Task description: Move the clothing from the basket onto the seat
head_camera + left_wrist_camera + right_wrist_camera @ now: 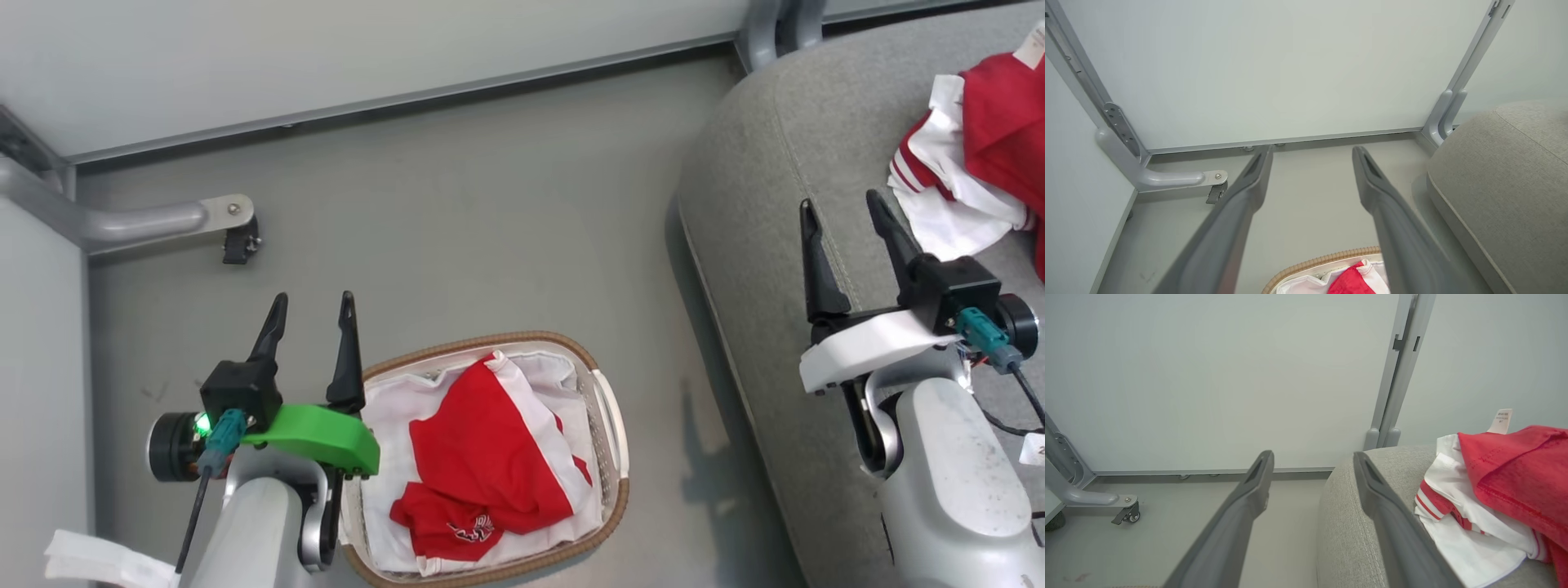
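Left tool (314, 296): both dark fingers spread wide, nothing between them. It hovers just left of the basket (618, 490), fingertips over bare floor (457, 204).

Right tool (840, 200): fingers likewise parted and empty. It is poised above the near left part of the seat (767, 163), with one finger close to the cushion's stitched seam.

Basket: stands on the floor between the two arms, much nearer the left one. White liner (388, 425) is bunched inside. Red garment (482, 457) lies crumpled on the liner, mid-basket, with a white band along its right side and a white print on the lower fold. Neither tool touches it.

Seat: grey cushion to the right of the basket, a strip of floor between them. Second garment (992, 114), red with white panels and a red-and-white striped cuff, rests in a heap on the cushion's right part. It lies just beyond the right tool's fingertips and is not in contact with them. In the right wrist view, a white tag (1502, 420) stands up at the top of the heap.

Far field: grey metal leg with caster (237, 237) sits on the floor beyond the left tool. Pale wall panel (326, 49) runs along the back, and a grey upright post (775, 24) stands behind the seat.
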Motion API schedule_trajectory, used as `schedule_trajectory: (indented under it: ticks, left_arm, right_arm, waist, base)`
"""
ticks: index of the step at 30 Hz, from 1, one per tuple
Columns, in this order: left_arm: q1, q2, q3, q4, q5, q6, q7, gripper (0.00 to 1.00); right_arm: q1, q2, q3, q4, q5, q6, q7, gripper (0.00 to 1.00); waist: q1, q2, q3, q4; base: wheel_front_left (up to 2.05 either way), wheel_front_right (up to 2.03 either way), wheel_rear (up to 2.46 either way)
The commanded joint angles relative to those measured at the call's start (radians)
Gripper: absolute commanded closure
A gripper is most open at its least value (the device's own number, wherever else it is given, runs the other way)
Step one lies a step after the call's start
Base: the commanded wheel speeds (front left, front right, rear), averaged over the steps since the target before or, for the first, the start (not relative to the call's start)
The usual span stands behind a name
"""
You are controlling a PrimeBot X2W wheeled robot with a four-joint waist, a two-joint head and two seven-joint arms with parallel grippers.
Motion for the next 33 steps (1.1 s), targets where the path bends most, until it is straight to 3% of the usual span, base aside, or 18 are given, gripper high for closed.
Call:
schedule_trajectory:
  ticks: [1,17,26,33]
  left_arm:
    - [0.023,0.003,0.011,-0.001,0.008,0.006,0.001,0.00]
    - [0.185,0.003,0.105,-0.010,-0.015,0.024,0.001,0.00]
    - [0.204,0.003,0.087,-0.011,-0.035,0.020,0.001,0.00]
    - [0.156,0.003,0.040,0.014,-0.047,0.006,0.001,0.00]
  right_arm:
    - [0.020,0.000,0.000,-0.003,-0.005,-0.001,-0.001,0.00]
    - [0.158,0.021,0.037,0.030,-0.013,-0.001,-0.001,0.00]
    - [0.160,0.022,0.036,0.032,-0.001,-0.001,-0.001,0.00]
    - [0.125,0.022,0.047,0.009,0.009,-0.001,0.000,0.00]
  waist:
    - [0.0000,0.0000,-0.031,0.028]
    - [0.0000,0.0000,-0.144,0.036]
    - [0.0000,0.0000,-0.145,0.030]
    - [0.0000,0.0000,-0.084,0.013]
  base:
    - [0.00,0.00,0.00]
    - [0.00,0.00,0.00]
    - [0.00,0.00,0.00]
    - [0.00,0.00,0.00]
